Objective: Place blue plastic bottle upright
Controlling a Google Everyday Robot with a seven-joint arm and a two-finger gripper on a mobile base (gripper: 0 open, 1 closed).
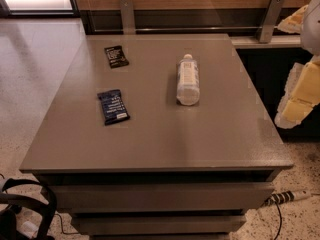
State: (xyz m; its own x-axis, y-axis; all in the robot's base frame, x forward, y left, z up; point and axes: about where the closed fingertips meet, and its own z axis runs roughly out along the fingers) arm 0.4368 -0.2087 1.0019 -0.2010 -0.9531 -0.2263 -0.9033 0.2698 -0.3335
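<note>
Closest to the lens is some black strap [30,199] on the floor at lower left, cut off by the frame, so no idea what it belongs to.

Anyway, the blue plastic bottle [188,81] is lying on its side on the grey table [150,144], a bit right of centre and toward the back. Its white cap [187,58] points away from the camera and its base faces us. It looks clear and thin-walled to me, so I'd guess it's light, a bit squishy and happy to roll sideways if nudged. I'd take it across the body around the pale label [187,76], on the cap half, so it can swing up onto its base. Squeezing the lower end probably just dents it. Can't tell if there's water in it.

Off to its left are a dark blue wrapper [113,106] and, further back, a black packet [116,56], both flat and well apart from the bottle.

The gripper [299,94] hangs past the table's right edge, well clear of the bottle. It's mostly cropped by the frame, but it's fully open.

A power strip [286,198] lies on the floor lower right, partly hidden behind the table.
</note>
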